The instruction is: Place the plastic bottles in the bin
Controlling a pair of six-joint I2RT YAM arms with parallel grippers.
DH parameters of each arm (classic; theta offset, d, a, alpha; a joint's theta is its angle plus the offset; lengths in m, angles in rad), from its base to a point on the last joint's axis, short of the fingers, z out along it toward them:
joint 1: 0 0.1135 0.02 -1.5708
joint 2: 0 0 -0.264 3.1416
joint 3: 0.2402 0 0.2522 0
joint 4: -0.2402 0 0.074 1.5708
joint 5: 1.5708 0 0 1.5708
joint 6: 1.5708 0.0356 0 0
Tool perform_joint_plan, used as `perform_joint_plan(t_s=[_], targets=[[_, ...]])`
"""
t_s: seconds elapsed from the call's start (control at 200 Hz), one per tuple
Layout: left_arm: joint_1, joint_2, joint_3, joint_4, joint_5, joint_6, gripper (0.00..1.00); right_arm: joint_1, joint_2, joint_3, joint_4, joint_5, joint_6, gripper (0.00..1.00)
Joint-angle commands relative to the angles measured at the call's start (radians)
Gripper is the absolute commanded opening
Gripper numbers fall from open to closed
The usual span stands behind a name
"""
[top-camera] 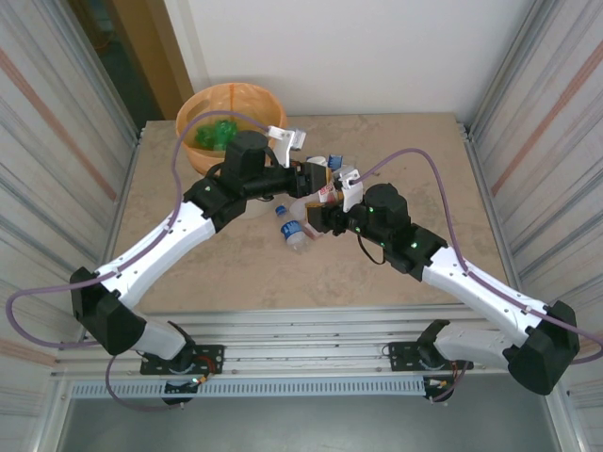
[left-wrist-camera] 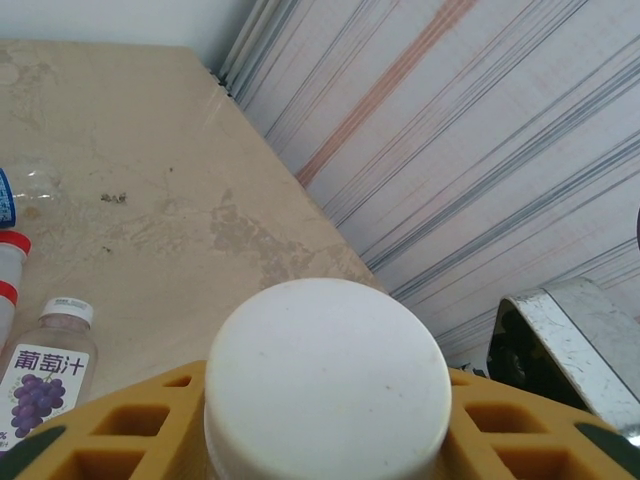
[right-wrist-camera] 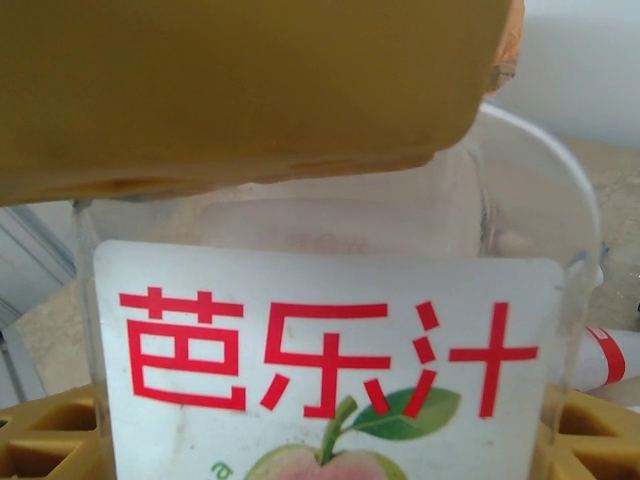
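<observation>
Left jaws sit around the white-capped bottle [left-wrist-camera: 325, 385], pinching it by the look of things, with the cap end up toward the wrist and the long axis crossing the pads. Right jaws pinch the red-lettered bottle [right-wrist-camera: 330, 350] across its body. The bin [top-camera: 226, 88] lies just beyond the left jaws, farther from the right. Left arm's drop first, I'd say.

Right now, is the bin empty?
No, the top view shows green bottles lying inside the orange-lined bin.
</observation>
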Motion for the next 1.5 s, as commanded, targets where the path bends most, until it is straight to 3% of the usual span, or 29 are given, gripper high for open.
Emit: perform_joint_plan(t_s=[0.0, 0.175, 0.561, 0.982, 1.247, 1.498], targets=[[-0.004, -0.047, 0.029, -0.004, -0.058, 0.058, 0.06, 0.008, -0.010, 0.043, 0.003, 0.014, -0.010, 0.74], [0.008, -0.090, 0.054, -0.042, -0.163, 0.113, 0.02, 0.008, -0.038, 0.024, -0.024, 0.058, -0.003, 1.00], [0.148, -0.168, 0.123, -0.044, -0.231, 0.163, 0.00, 0.010, -0.148, -0.033, -0.077, 0.179, 0.062, 0.98], [0.363, -0.157, 0.239, 0.011, -0.372, 0.179, 0.00, 0.010, -0.146, -0.025, -0.148, 0.328, 0.135, 0.98], [0.411, -0.064, 0.340, -0.034, -0.488, 0.256, 0.00, 0.010, -0.129, 0.003, -0.201, 0.370, 0.170, 0.98], [0.420, 0.025, 0.392, -0.075, -0.509, 0.266, 0.00, 0.008, -0.097, 0.017, -0.239, 0.412, 0.203, 0.98]])
